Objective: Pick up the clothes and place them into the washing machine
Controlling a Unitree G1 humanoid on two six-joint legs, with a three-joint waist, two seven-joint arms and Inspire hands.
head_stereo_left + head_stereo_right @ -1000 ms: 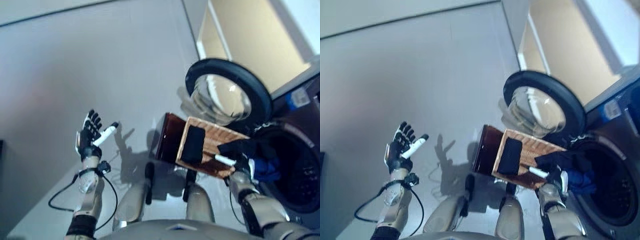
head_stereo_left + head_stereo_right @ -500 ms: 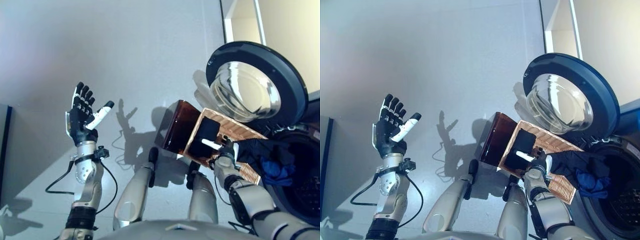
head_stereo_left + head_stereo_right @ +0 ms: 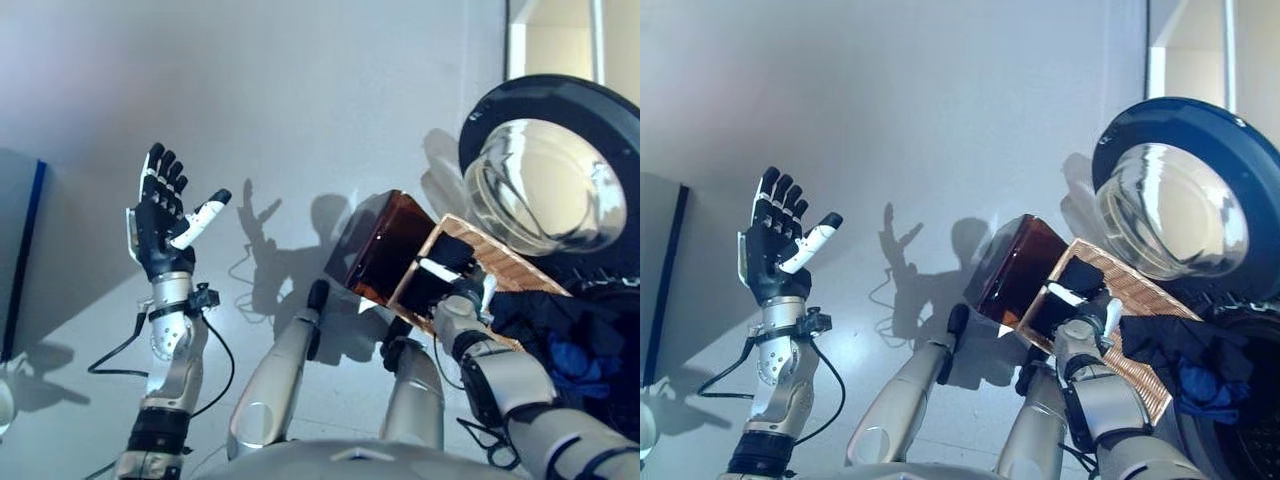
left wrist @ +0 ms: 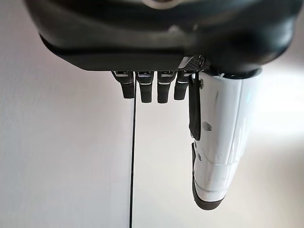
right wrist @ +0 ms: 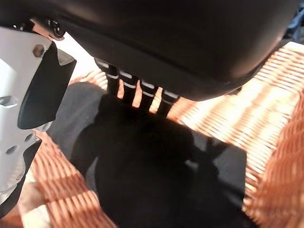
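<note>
My right hand point(image 3: 457, 293) is inside the tilted wicker basket point(image 3: 503, 264), fingers straight and open, just above a black cloth point(image 5: 156, 175) lying on the basket's weave point(image 5: 278, 90). The right hand point(image 5: 190, 38) holds nothing, and its white thumb stands clear of the cloth. To the right, dark and blue clothes point(image 3: 572, 352) lie in the mouth of the washing machine, whose round glass door point(image 3: 545, 170) hangs open. My left hand point(image 3: 162, 228) is raised off to the left, fingers spread and empty; the left hand point(image 4: 166, 28) shows only bare floor past it.
A glossy brown box stands beside the basket. A dark panel with a blue edge point(image 3: 22, 250) stands at the far left. A white door frame point(image 3: 518, 40) rises behind the washer door.
The view has swung to the left. My right hand has come back from the washer's mouth, leaving the dark and blue clothes there, and now hovers in the basket. The left hand stays raised.
</note>
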